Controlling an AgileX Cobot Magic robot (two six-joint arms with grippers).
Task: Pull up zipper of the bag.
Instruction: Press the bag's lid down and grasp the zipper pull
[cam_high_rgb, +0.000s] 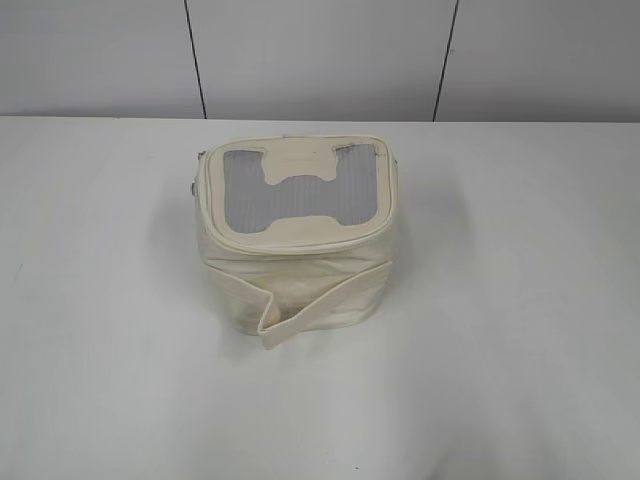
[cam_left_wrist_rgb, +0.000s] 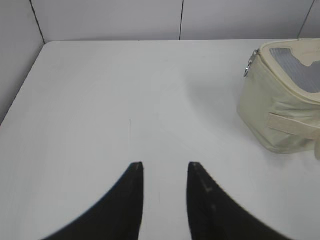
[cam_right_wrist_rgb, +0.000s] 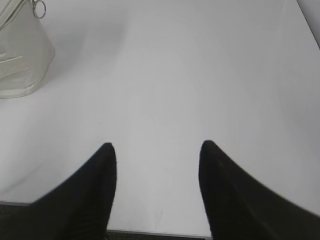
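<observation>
Cream bag (cam_high_rgb: 298, 235) upright mid-worktop (cam_high_rgb: 520, 330), mesh panel on top, zipper (cam_left_wrist_rgb: 248, 65) pull hanging at its corner (ring visible), left tool (cam_left_wrist_rgb: 165, 172) narrowly parted, right tool (cam_right_wrist_rgb: 157, 152) wide, both empty, well apart from bag

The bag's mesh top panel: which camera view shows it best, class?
The exterior view: the whole mesh top panel of the bag faces the camera. The left wrist view catches only its cropped corner; the right wrist view shows none.

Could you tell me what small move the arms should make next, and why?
Probably bring the right gripper toward the zipper's ring pull on the bag: both it and the left gripper hang open over bare table, touching nothing.
</observation>
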